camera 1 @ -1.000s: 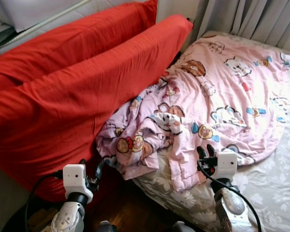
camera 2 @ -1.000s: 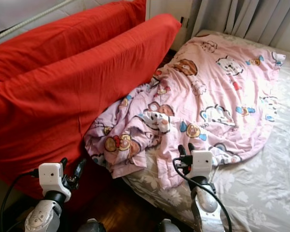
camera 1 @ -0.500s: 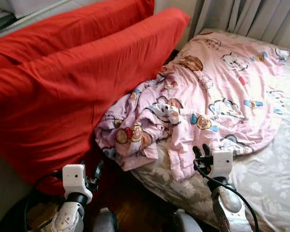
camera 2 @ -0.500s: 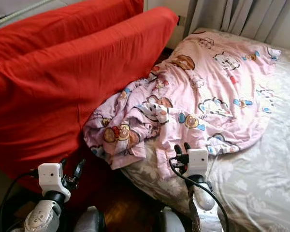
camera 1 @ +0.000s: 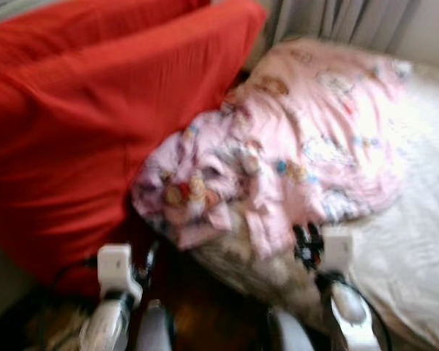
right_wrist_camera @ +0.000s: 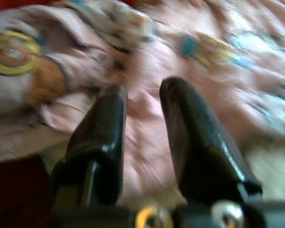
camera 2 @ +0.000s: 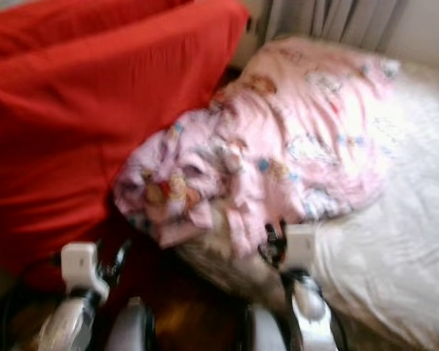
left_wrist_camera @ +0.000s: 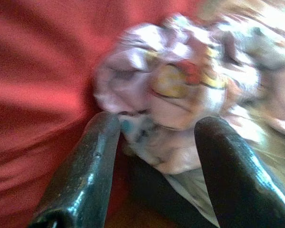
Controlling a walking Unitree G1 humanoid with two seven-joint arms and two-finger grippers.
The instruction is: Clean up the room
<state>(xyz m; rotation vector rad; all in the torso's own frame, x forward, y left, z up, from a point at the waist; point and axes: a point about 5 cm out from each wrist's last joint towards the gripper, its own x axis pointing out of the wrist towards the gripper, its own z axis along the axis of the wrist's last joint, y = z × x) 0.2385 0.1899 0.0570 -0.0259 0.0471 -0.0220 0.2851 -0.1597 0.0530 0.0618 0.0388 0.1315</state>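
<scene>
While both grippers, left (left_wrist_camera: 154, 137) and right (right_wrist_camera: 142, 97), gape apart, the pink blanket (camera 1: 307, 146) lies just ahead.

parted end effector (right_wrist_camera: 142, 102) above pink blanket (right_wrist_camera: 147, 52)

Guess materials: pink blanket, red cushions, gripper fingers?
Pink blanket: soft printed fabric, likely cotton; crumples into folds. Red cushions: matte woven cloth over padding, creased. Left gripper fingers: glossy black, probably hard plastic or rubber; highlights show.
</scene>
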